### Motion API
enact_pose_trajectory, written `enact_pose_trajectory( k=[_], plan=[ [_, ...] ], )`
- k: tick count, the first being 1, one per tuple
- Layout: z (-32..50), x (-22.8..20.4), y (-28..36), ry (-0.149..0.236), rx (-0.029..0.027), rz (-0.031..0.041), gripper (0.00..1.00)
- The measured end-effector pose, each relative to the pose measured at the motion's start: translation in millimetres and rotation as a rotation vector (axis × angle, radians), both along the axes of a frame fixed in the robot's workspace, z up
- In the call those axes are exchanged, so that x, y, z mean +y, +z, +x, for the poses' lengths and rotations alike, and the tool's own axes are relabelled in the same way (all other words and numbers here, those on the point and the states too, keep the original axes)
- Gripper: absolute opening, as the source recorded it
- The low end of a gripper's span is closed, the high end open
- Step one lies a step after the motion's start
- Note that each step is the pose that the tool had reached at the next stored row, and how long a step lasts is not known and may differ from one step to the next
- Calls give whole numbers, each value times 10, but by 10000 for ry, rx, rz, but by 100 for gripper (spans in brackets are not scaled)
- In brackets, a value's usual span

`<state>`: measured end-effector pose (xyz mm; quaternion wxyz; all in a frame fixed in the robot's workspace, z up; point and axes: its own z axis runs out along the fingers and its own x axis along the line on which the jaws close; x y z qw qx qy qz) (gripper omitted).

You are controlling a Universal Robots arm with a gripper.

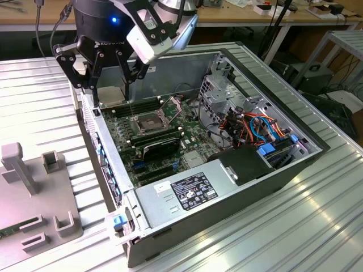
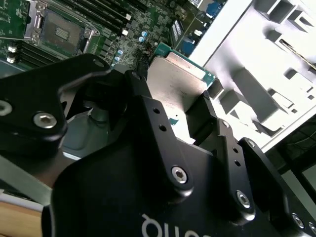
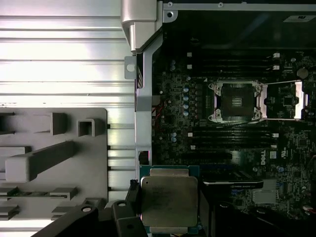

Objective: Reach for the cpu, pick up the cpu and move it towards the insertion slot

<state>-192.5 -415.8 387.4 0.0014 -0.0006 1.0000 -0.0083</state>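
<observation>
My gripper (image 1: 113, 90) hangs over the back left corner of the open computer case (image 1: 317, 148), shut on the cpu (image 1: 113, 95), a flat tan-silver square. In both wrist views the cpu (image 3: 169, 200) (image 2: 177, 91) sits between the black fingers (image 3: 126, 219), held by two opposite edges above the motherboard. The insertion slot (image 1: 148, 122) lies a short way off, toward the exterior view's right and nearer the camera. Its hinged retaining plate (image 3: 284, 98) is swung open beside the dark socket centre (image 3: 236, 101). The insertion slot (image 2: 59, 32) also appears past the gripper's linkage.
A grey fixture plate (image 1: 34, 192) with holders lies on the ribbed table at the exterior view's left. Inside the case are long black memory slots (image 3: 232, 136), a black finned block (image 1: 161, 146), a metal drive cage (image 1: 227, 93), coloured cables (image 1: 255, 127) and a power supply (image 1: 187, 192).
</observation>
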Motion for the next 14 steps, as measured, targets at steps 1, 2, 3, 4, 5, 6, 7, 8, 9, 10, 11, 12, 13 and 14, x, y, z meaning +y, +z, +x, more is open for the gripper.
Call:
enact_pose_trajectory(
  k=[1,2,3,4,5,6,7,8,9,10,11,12,13,14],
  plan=[
    [1,0,0,1,-1,0,55],
    [2,0,0,1,0,0,55],
    [2,0,0,1,0,0,55],
    [2,0,0,1,0,0,55],
    [2,0,0,1,0,0,55],
    [3,0,0,1,0,0,55],
    [3,0,0,1,0,0,55],
    [3,0,0,2,0,0,55],
    [5,1,0,1,0,0,55],
    [10,3,-1,3,-1,0,55],
    [19,7,-1,3,0,0,55],
    [30,12,0,1,0,-1,55],
    [48,20,-1,2,0,0,55],
    [57,25,-2,2,0,0,55]
  ],
)
